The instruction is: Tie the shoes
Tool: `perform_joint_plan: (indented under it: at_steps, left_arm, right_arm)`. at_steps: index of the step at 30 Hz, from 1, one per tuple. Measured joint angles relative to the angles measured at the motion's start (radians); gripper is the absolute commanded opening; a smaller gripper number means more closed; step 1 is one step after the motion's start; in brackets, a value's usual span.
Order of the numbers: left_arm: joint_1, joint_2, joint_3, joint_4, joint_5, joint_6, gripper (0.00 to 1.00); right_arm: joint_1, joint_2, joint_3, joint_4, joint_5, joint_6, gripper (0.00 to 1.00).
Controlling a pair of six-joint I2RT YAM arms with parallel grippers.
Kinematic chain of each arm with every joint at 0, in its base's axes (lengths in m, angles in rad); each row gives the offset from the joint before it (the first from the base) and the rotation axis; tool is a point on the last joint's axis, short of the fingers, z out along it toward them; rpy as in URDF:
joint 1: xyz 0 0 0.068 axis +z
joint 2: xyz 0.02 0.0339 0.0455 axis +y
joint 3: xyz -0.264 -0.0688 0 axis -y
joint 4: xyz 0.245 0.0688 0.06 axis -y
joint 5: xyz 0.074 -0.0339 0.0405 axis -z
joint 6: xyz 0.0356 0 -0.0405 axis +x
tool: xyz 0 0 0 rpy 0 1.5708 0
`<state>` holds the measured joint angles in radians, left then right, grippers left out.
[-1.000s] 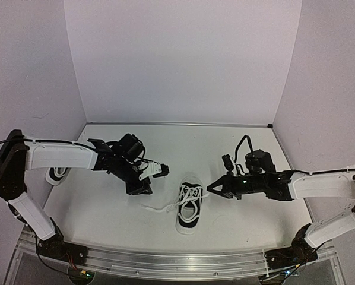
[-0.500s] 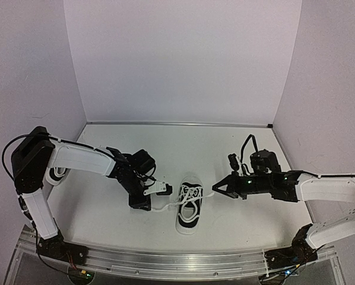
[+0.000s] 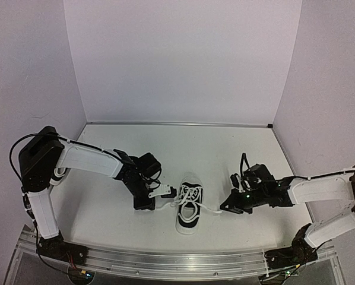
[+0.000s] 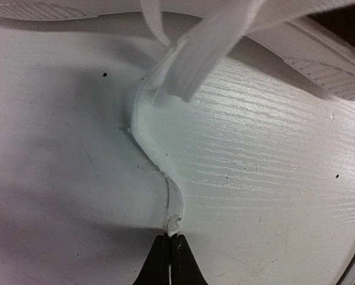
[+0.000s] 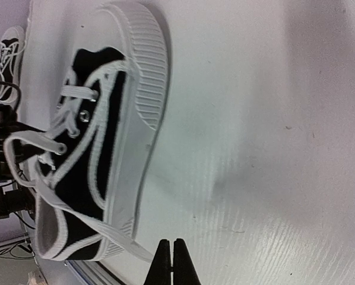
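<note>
We hold a lace (image 4: 207, 47) of the middle shoe (image 3: 189, 209).
Our left tool (image 4: 170, 242) pinches the lace tip on the tabletop (image 3: 237, 154); our right tool (image 5: 170, 244) is pressed together; the other shoe (image 3: 57, 174) lies far left.

White table (image 3: 237, 154) carries one black-and-white sneaker (image 3: 188, 214) near the middle of its near edge, a white lace (image 4: 195, 65) trailing onto the tabletop, and a second sneaker (image 3: 57, 174) at the left edge.

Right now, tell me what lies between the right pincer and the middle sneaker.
Only the sneaker's white lace, running to the right pincer, which holds its end; the right wrist view shows it.
</note>
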<state>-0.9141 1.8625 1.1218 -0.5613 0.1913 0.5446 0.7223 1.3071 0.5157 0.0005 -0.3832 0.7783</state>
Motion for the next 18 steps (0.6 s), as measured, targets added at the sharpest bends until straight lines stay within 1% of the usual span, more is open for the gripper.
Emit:
perform_joint_plan:
  at_steps: [5,9,14,18]
  left_arm:
    - [0.002,0.001,0.004,0.016,-0.002,-0.075,0.0]
    - [0.011,-0.038,-0.013,0.092,-0.027,-0.185,0.0]
    - [0.024,-0.131,-0.034,0.175,-0.071,-0.327,0.0]
    - [0.031,-0.181,-0.072,0.259,-0.063,-0.437,0.0]
  right_arm:
    - [0.002,0.093,-0.031,0.048,-0.018,-0.001,0.0]
    - [0.031,0.157,-0.033,0.111,-0.037,-0.001,0.0]
    - [0.084,0.289,-0.012,0.258,-0.092,0.005,0.0]
    - [0.086,0.392,0.04,0.366,-0.127,0.01,0.0]
